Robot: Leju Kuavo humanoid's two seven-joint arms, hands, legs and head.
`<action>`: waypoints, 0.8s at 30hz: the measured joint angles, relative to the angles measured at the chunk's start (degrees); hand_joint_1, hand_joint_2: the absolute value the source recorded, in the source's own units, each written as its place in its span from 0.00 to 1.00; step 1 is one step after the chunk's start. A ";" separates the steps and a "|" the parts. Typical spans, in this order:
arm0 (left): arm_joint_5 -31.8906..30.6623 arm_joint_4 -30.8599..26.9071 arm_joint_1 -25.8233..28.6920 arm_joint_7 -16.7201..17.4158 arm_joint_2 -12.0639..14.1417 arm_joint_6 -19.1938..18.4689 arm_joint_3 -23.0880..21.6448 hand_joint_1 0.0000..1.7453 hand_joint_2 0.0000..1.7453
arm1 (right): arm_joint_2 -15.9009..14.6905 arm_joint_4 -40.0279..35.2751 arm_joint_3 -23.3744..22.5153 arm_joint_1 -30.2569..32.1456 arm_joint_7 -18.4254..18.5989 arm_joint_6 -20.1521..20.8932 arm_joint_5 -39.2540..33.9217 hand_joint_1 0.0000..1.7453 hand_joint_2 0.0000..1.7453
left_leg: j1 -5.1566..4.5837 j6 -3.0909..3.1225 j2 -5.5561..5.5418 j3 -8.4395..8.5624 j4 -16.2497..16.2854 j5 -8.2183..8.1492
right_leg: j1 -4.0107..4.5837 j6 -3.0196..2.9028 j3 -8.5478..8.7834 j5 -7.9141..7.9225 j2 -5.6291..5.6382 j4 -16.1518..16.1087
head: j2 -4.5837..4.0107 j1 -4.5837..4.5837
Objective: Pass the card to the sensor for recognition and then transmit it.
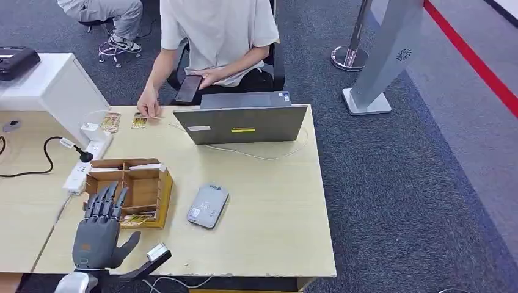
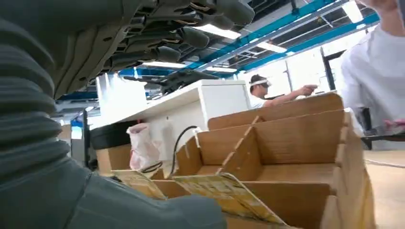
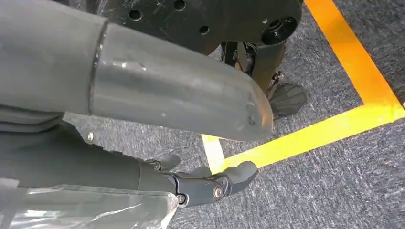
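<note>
My left hand (image 1: 98, 229) hovers at the near left corner of the divided cardboard box (image 1: 129, 186), fingers stretched out over its near compartment, holding nothing. Yellow patterned cards (image 1: 138, 218) lie in that compartment. In the left wrist view the cards (image 2: 224, 191) lie between the fingers (image 2: 191, 36) and the thumb (image 2: 143, 210), which stand apart and touch nothing. The grey card sensor (image 1: 207, 206) lies flat on the table to the right of the box. My right hand (image 3: 210, 183) hangs over the carpet with nothing in it, fingers loosely extended.
A person sits across the table holding a phone (image 1: 189, 88), one hand (image 1: 148, 107) beside two cards (image 1: 125, 122). A laptop (image 1: 244, 122) stands behind the sensor. A power strip (image 1: 85, 165) and black cable lie left of the box, with a white cabinet (image 1: 55, 91) beyond.
</note>
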 joint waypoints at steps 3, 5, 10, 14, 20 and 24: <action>-0.48 2.00 -1.36 -0.59 -1.50 -0.18 0.00 0.00 1.00 | 0.00 0.07 0.00 -0.09 -0.09 -0.35 0.24 0.00 0.00 | 0.00 0.00 0.02 0.02 0.00 0.00 | 0.00 0.00 0.00 0.00 0.02 0.00 | 0.02 0.00; -0.55 2.78 -2.15 -0.61 -2.29 -0.59 0.00 0.00 1.00 | 0.00 0.07 0.00 -0.11 -0.22 -0.61 0.42 0.00 0.00 | 0.00 0.00 0.01 0.01 0.01 0.00 | 0.00 0.00 0.00 0.00 0.01 0.00 | 0.02 0.00; -0.64 4.55 -3.50 0.24 -3.34 -1.18 0.00 0.00 1.00 | 0.00 0.07 0.00 -0.14 -0.26 -0.57 0.98 0.00 0.00 | 0.00 0.00 0.01 0.01 0.01 0.00 | 0.00 0.00 -0.01 0.00 0.01 0.00 | 0.02 0.00; -0.64 5.64 -4.04 0.26 -3.65 -1.18 0.00 0.00 1.00 | 0.02 0.04 0.00 -0.15 -0.26 -0.57 1.33 0.00 0.00 | 0.02 0.00 0.02 0.01 0.00 0.00 | 0.00 0.00 -0.02 0.00 0.01 0.00 | 0.02 0.00; -0.66 6.65 -4.25 0.48 -3.89 -1.16 0.00 0.00 1.00 | 0.02 0.04 0.00 -0.14 -0.26 -0.50 1.53 0.00 0.00 | 0.01 0.00 0.02 0.01 0.00 0.00 | 0.00 0.00 -0.02 0.00 0.02 0.00 | 0.02 0.00; -0.77 6.78 -4.25 1.16 -4.02 -1.01 0.00 0.00 1.00 | 0.26 -0.33 -0.20 -0.14 -0.26 -0.06 1.86 0.00 0.00 | 0.01 0.00 0.02 0.01 0.00 0.00 | 0.00 0.00 -0.01 0.00 0.01 0.00 | 0.00 -0.02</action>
